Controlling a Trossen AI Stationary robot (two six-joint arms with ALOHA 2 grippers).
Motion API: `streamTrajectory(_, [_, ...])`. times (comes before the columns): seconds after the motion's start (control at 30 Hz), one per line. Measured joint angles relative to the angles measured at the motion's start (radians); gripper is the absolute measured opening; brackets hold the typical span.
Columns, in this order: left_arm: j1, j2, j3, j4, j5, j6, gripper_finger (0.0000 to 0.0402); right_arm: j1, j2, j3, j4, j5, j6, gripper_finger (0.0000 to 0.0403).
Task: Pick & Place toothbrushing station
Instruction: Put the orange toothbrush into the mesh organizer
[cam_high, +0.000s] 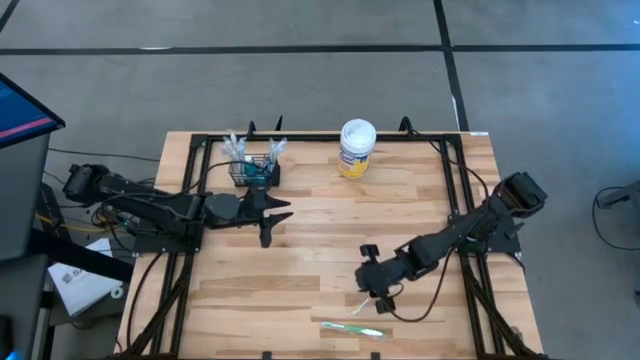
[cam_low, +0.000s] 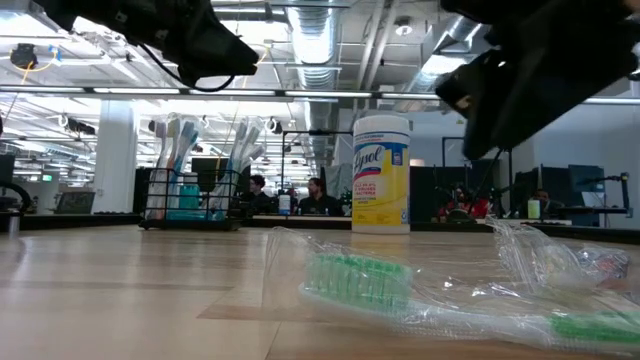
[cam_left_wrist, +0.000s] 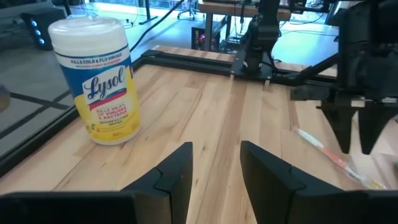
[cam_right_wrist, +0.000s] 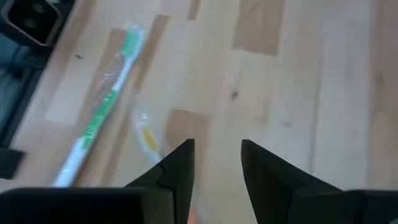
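- Black wire, low-walled: the basket (cam_high: 256, 171) sits near the table's far edge, left of middle, holding several upright brushes (I count about four or five, hard to be sure).
- Just beside it toward the near side hovers the left gripper (cam_high: 277, 211), fingers apart with nothing between them; its wrist view shows the tub of wipes on the left, and the right gripper and a wrapped toothbrush on the right.
- One tub (cam_high: 356, 148) of wipes, white lid and yellow label, stands to the basket's right along the same far edge, well apart from both arms.
- Right gripper (cam_high: 377, 297) hangs low near the front of the table, fingers apart and empty, pointing down over a small clear wrapper with a yellow-orange item (cam_right_wrist: 148, 138) inside.
- One green toothbrush (cam_high: 352, 329), wrapped in clear plastic, lies flat by the near edge, just beyond the right gripper.
- Progress, as I judge it: the basket is partly stocked, and at least two wrapped pieces on the table have yet to go in (the right arm looks set to take the nearer one).
- Tally: one basket, one tub, two loose wrapped items, two arms.
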Motion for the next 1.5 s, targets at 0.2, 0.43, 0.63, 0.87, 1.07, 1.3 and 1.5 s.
streamTrajectory(0.2, [0.0,0.0,0.0,0.003,0.0,0.0,0.0127,0.056,0.0,0.0,0.008,-0.016,0.04,0.0122])
streamTrajectory(0.43, [0.0,0.0,0.0,0.01,0.001,0.0,0.0127,0.082,0.044,0.002,0.032,-0.018,0.06,0.0122])
streamTrajectory(0.63, [0.0,0.0,0.0,0.011,0.001,0.0,0.0127,0.083,0.094,0.0,0.041,-0.029,0.06,0.0122])
streamTrajectory(0.87, [0.0,0.0,-0.001,0.013,0.002,0.0,0.0127,0.087,0.151,0.001,0.086,-0.052,0.06,0.0122])
streamTrajectory(1.07, [0.0,0.0,-0.002,0.016,0.002,0.0,0.0127,0.088,0.169,-0.001,0.083,-0.053,0.059,0.0122])
streamTrajectory(1.3, [0.0,0.0,-0.002,0.016,0.002,0.0,0.0127,0.088,0.199,0.002,0.127,-0.064,0.055,0.0122])
streamTrajectory(1.5, [0.0,0.0,-0.006,0.017,0.002,0.0,0.0127,0.086,0.213,0.0,0.118,-0.065,0.056,0.0097])
